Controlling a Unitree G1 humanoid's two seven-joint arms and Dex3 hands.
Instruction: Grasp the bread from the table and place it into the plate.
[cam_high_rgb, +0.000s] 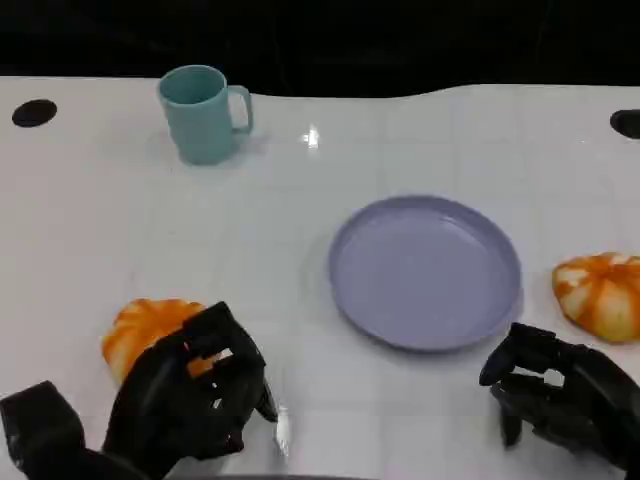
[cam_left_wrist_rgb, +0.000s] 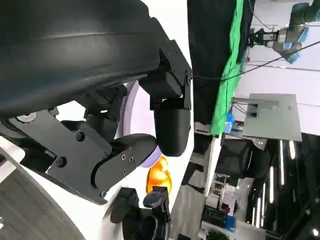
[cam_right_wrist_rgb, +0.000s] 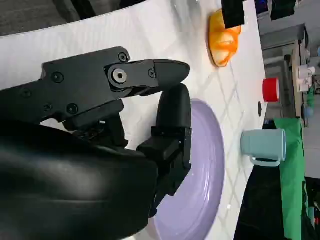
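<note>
The left hand (cam_high_rgb: 190, 400) hangs over the near edge of 1 bread (cam_high_rgb: 150, 330), fingers curled but gripping nothing. The right hand (cam_high_rgb: 560, 390) hovers with fingers closed, the lilac plate (cam_high_rgb: 425, 270) just beyond it, another bread (cam_high_rgb: 600, 292) beside it on the worktop (cam_high_rgb: 300, 200).

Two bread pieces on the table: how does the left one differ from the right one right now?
The left bread lies by the table's near-left side, partly covered by the left hand reaching over it; the right bread lies uncovered, cut off by the picture's right edge, with the right hand nearer the camera and apart from it. Both are orange with pale streaks and lie outside the purple plate.
</note>
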